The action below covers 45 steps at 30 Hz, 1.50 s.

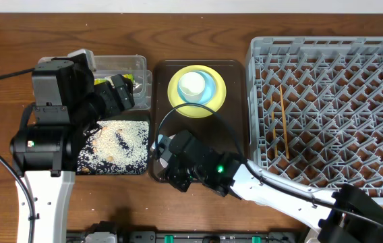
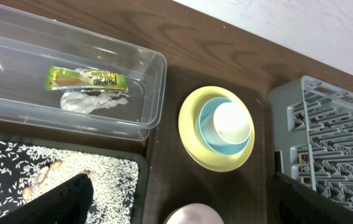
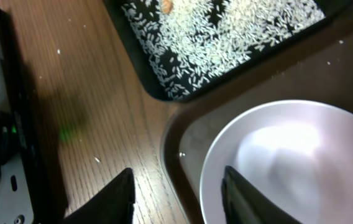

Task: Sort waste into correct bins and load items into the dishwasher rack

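Tub [image 2: 153,93]: wrapper [image 2: 86,79], napkin [image 2: 92,101] | black tray [image 2: 140,177]: rice [image 2: 105,180] | brown tray [image 2: 164,158]: plate [image 2: 192,149], blue bowl [image 2: 205,124], cup [image 2: 232,123] stacked; white bowl [image 3: 288,162] under my right hand [image 3: 178,173] — fingers [image 3: 117,199] apart, astride its rim | left hand [image 2: 179,180] apart | rack [image 1: 326,42]: chopsticks [image 1: 282,121] — lying front-to-back.

table [image 1: 198,34] matt wood grain | clear tub [image 2: 15,56] glossy plastic | rack [image 1: 326,42] grey plastic | white bowl [image 3: 288,168] smooth, glossy

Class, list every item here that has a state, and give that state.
clear tub, lidless, holding wrapper and napkin
black tray, strewn with rice
yellow plate, upright, blue bowl and cup stacked on it
white bowl, upright, empty
rack, holding chopsticks
left fingers, open, empty
right fingers, open, straddling white bowl's rim
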Motion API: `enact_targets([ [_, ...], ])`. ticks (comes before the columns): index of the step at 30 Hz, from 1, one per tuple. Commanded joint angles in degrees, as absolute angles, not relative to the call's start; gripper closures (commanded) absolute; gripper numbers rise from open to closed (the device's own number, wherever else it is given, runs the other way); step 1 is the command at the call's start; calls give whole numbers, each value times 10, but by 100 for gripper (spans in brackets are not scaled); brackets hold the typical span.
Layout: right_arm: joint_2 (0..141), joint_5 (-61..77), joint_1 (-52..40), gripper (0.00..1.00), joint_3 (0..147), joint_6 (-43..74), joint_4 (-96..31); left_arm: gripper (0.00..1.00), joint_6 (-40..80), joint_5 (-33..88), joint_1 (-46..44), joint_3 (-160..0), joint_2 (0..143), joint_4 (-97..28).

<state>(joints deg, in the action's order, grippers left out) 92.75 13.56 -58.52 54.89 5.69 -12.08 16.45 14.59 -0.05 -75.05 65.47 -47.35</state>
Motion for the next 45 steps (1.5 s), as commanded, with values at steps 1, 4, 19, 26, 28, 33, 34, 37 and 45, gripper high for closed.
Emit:
enact_targets([
  [1, 930, 121, -589, 64, 545, 57, -126, 8, 159, 138, 2, -755, 656, -473],
  [4, 930, 118, -589, 71, 543, 57, -127, 8, 159, 138, 2, -755, 656, -473],
  [19, 930, 107, -589, 99, 507, 57, -98, 8, 159, 138, 2, -755, 656, -473],
  [26, 930, 107, -589, 83, 506, 57, -95, 8, 159, 138, 2, -755, 658, -473],
  [28, 934, 107, -590, 80, 506, 54, -93, 8, 159, 138, 2, -755, 659, -473],
  [33, 965, 108, -590, 76, 506, 50, -58, 8, 159, 138, 2, -755, 659, -473],
  [34, 969, 107, -590, 75, 506, 50, -51, 8, 159, 138, 2, -755, 659, -473],
  [37, 979, 108, -591, 76, 506, 41, -36, 8, 159, 138, 2, -755, 658, -473],
  [45, 982, 105, -597, 72, 506, 36, -40, 8, 159, 138, 2, -755, 659, -473],
])
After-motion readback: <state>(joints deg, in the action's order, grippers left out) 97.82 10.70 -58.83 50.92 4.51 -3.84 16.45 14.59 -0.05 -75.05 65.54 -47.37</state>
